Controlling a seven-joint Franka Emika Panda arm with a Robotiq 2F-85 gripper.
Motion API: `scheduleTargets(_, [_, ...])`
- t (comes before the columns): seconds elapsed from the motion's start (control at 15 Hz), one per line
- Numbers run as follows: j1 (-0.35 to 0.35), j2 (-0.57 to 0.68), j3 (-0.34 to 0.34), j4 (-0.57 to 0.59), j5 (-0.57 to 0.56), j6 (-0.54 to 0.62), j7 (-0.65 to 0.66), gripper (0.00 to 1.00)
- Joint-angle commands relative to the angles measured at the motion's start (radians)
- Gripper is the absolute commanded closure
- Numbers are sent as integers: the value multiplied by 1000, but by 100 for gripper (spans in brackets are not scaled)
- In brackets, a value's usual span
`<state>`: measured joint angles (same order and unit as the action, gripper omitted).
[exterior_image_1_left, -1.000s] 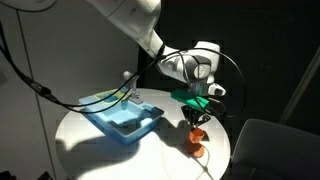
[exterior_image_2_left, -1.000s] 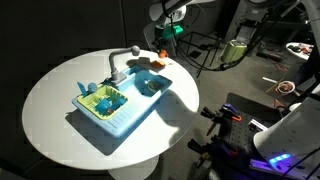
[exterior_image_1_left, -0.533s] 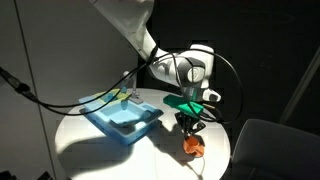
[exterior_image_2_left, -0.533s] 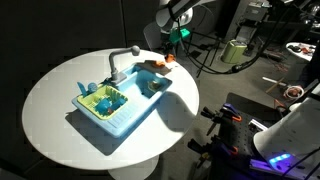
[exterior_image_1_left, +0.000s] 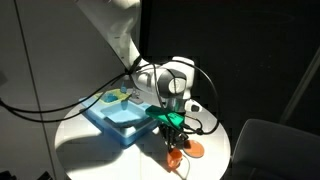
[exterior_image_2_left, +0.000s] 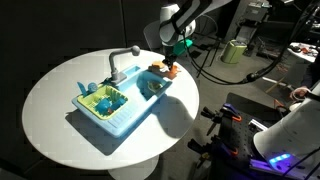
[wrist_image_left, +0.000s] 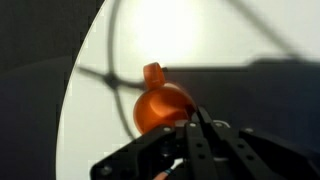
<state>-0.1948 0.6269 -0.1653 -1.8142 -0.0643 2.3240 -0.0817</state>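
My gripper (exterior_image_1_left: 173, 137) hangs over the round white table (exterior_image_1_left: 90, 150), just off the near corner of a blue toy sink (exterior_image_1_left: 125, 118). It is shut on the rim of a small orange cup (exterior_image_1_left: 176, 155) with a stub handle, held just above the tabletop. In the wrist view the fingers (wrist_image_left: 191, 122) are closed on the cup (wrist_image_left: 158, 105), with the white table beneath. In an exterior view the gripper (exterior_image_2_left: 171, 60) holds the cup (exterior_image_2_left: 172, 71) beside the sink's (exterior_image_2_left: 115, 108) basin end.
The sink has a grey faucet (exterior_image_2_left: 122, 58) and a green basket (exterior_image_2_left: 103, 100) with small items. A grey chair (exterior_image_1_left: 272, 145) stands beside the table. Lab equipment and cables (exterior_image_2_left: 235, 125) crowd the floor past the table edge (exterior_image_2_left: 60, 120).
The gripper has carried the orange cup lower and sideways towards the blue sink. The sink and its contents have not moved.
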Motion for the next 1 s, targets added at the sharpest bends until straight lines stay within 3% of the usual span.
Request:
scheduleTargets(0.0, [30, -72, -21, -110, -52, 48, 46, 99])
scheduleTargets(0.93, [18, -102, -27, -212, -79, 204, 28, 99])
